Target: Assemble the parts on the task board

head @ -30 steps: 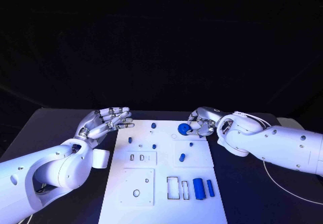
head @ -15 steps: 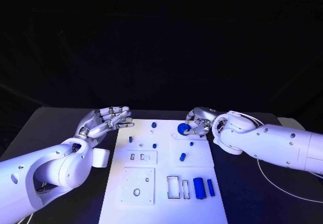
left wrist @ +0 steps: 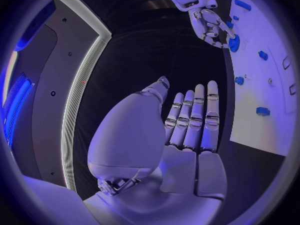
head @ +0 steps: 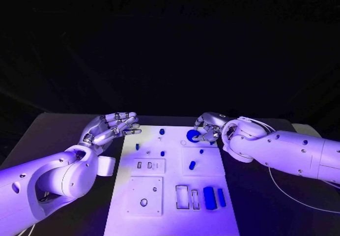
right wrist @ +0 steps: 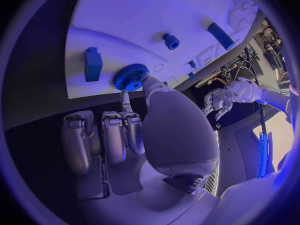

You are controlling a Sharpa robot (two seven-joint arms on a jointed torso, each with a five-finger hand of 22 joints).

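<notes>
The white task board (head: pixel 170 216) lies in the middle of the black table. My right hand (head: pixel 208 129) is over the board's far right part and pinches a blue gear (head: pixel 192 134) between thumb and finger; the right wrist view shows the gear (right wrist: pixel 130 77) at the fingertips, close above the board (right wrist: pixel 156 20). My left hand (head: pixel 113 127) hovers open beside the board's far left corner, fingers loosely together, holding nothing; the left wrist view shows the left hand (left wrist: pixel 187 130) the same way. Two blue bars (head: pixel 209 197) lie near the board's near right edge.
Small blue pieces (head: pixel 161 131) stand on the board's far half, and another blue piece (head: pixel 192 165) sits mid-board. Rectangular slots (head: pixel 182 196) lie beside the bars. A white block (head: pixel 105 166) sits by my left forearm. A thin cable (head: pixel 283 189) runs across the table on the right.
My right hand has crept slightly to the left and away from me, still pinching the gear. The left hand has stayed where it was.
</notes>
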